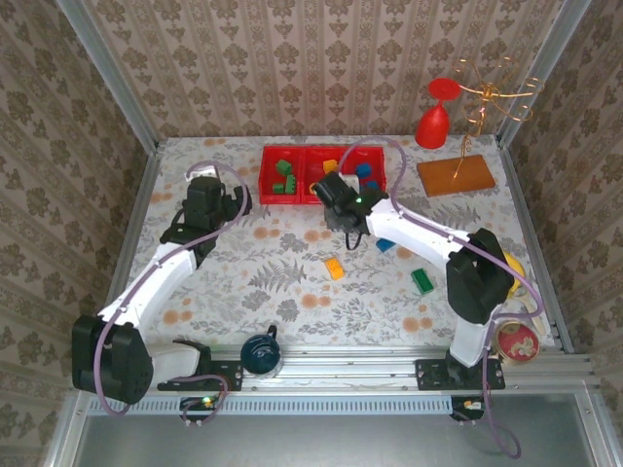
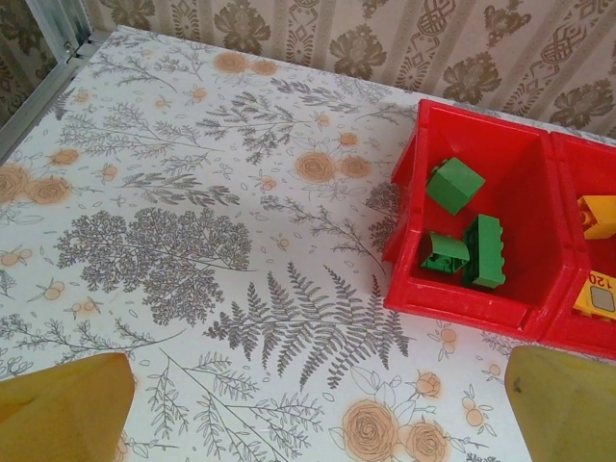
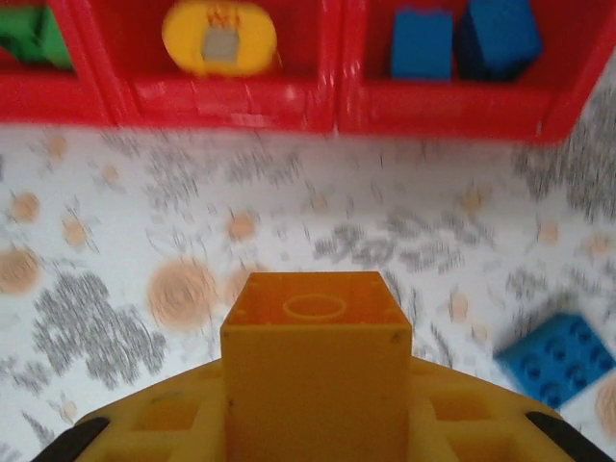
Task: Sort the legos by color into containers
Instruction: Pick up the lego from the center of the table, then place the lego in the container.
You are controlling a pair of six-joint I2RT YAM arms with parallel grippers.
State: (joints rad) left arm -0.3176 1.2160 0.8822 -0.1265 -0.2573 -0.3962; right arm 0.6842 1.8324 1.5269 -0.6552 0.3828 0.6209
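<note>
The table is boxed in by wallpapered walls at the back and on both sides. The red tray lies near the back wall, and an orange-brown board sits apart to its right. Open floral surface runs left of the tray and across the middle between the arms.

The right gripper is pinched on an orange-yellow brick, just short of the tray's front wall and roughly facing the divider between the middle and right compartments. A loose blue brick lies just to its right.

The left gripper hangs left of the tray with its jaws spread wide and nothing between them. Bare table is beneath it.

The top view alone shows a loose orange brick and a loose green brick in the open middle, both well apart from the tray.

The wrist views show the tray's contents more closely:
- **Left compartment:** three green bricks.
- **Middle compartment:** a yellow oval piece and a yellow brick behind it.
- **Right compartment:** two blue bricks.
</note>
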